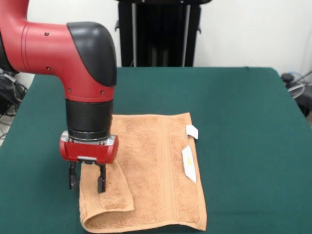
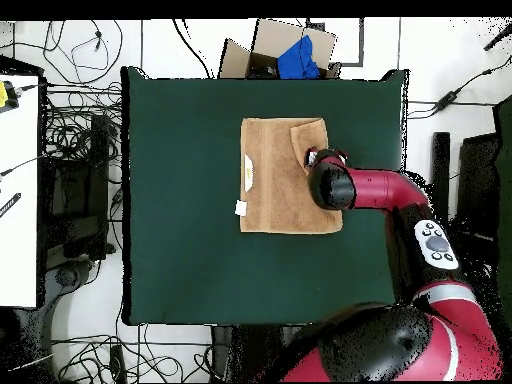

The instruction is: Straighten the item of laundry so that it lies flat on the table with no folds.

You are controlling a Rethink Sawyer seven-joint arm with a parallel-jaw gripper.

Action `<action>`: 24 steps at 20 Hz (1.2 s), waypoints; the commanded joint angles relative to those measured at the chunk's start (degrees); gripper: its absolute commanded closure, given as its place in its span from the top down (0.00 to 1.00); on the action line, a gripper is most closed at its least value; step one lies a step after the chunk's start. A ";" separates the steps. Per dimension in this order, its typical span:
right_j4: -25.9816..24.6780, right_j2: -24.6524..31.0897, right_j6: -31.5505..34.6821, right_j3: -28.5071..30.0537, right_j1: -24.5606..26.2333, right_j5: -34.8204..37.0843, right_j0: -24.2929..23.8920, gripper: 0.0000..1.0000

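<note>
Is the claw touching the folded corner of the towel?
Cannot tell. In the front view the claw overlaps the towel's folded corner; neither contact nor gap shows.

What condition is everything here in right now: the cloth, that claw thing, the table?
Towel: spread on the table, mostly flat, but one corner folded over onto itself beside the gripper.
White tags: lying along the towel's edge opposite the fold.
Gripper: open, fingers pointing down at the folded corner, gripping nothing.
Table: green top, holding the towel.

A cardboard box holding blue cloth sits among floor cables.
</note>
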 commanded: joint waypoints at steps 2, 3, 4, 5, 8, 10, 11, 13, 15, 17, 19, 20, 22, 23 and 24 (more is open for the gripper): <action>2.58 1.45 -0.33 -2.20 2.01 10.73 4.45 1.00; 2.83 1.31 -0.12 -2.59 2.13 11.21 4.76 1.00; 3.34 0.95 0.81 -3.15 2.22 11.61 5.27 1.00; 3.64 0.65 1.53 -3.42 2.20 11.72 5.59 1.00; 5.13 -1.19 5.28 -6.13 2.72 12.74 7.55 1.00; 5.66 -2.21 7.04 -8.96 4.71 12.75 8.56 1.00; 6.15 -2.71 8.11 -9.66 5.70 12.43 8.95 1.00; 7.00 -3.56 9.72 -10.62 7.38 11.69 9.65 1.00; 7.79 -4.88 12.12 -10.29 8.74 9.54 10.62 1.00; 9.14 -4.94 13.01 -9.27 9.24 8.46 10.92 1.00; 10.31 -4.78 13.02 -8.36 9.33 7.32 10.99 1.00; 11.01 -4.54 12.87 -7.81 9.00 6.90 10.97 1.00; 12.03 -4.71 12.61 -7.28 8.09 6.41 11.16 1.00; 12.49 -4.99 12.46 -7.06 7.63 6.45 11.28 1.00; 12.94 -5.27 12.32 -6.84 7.17 6.48 11.40 1.00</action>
